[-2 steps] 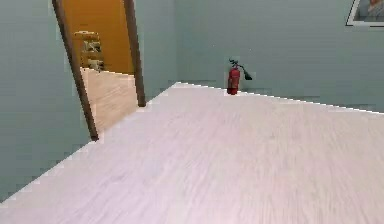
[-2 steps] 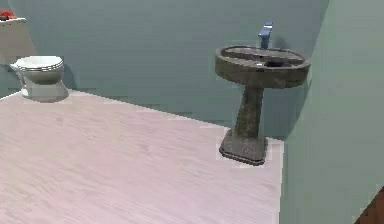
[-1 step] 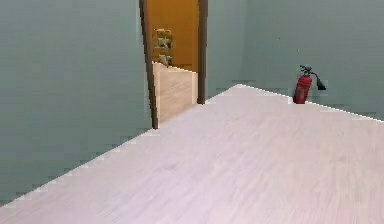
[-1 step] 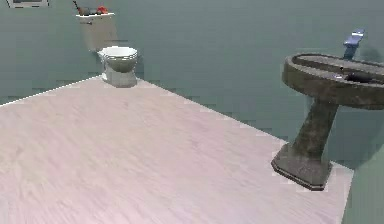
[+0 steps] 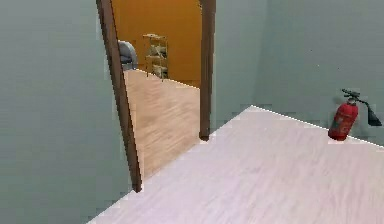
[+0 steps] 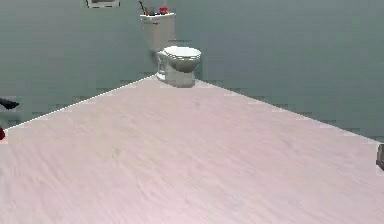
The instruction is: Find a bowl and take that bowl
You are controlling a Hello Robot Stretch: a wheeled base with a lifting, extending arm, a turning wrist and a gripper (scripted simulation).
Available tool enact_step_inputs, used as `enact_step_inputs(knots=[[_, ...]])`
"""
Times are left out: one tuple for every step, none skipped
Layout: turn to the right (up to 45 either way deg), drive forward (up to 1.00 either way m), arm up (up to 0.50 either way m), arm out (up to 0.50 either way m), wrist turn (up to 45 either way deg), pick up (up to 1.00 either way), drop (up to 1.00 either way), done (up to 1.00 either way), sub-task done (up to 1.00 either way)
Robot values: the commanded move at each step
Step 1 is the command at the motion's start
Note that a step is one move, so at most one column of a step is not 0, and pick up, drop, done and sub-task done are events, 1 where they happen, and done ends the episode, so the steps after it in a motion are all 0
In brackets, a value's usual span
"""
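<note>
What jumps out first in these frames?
The red extinguisher on the floor at the forward view's right stands out most. Left of it, a dark door frame shows an orange wall beyond. In the arm side view, a white toilet sits in the far corner.

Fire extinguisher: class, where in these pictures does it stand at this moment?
The fire extinguisher is at the forward view's right, low against the grey-green wall where it meets the pale floor, well to the right of the wooden door frame.
</note>
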Motion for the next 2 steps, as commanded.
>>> enact_step_inputs(knots=[[0.0, 1.00, 0.00, 0.00, 0.0, 0.00, 0.00, 0.00, 0.00], [-6.0, 0.00, 0.00, 0.00, 0.0, 0.00, 0.00, 0.00, 0.00]])
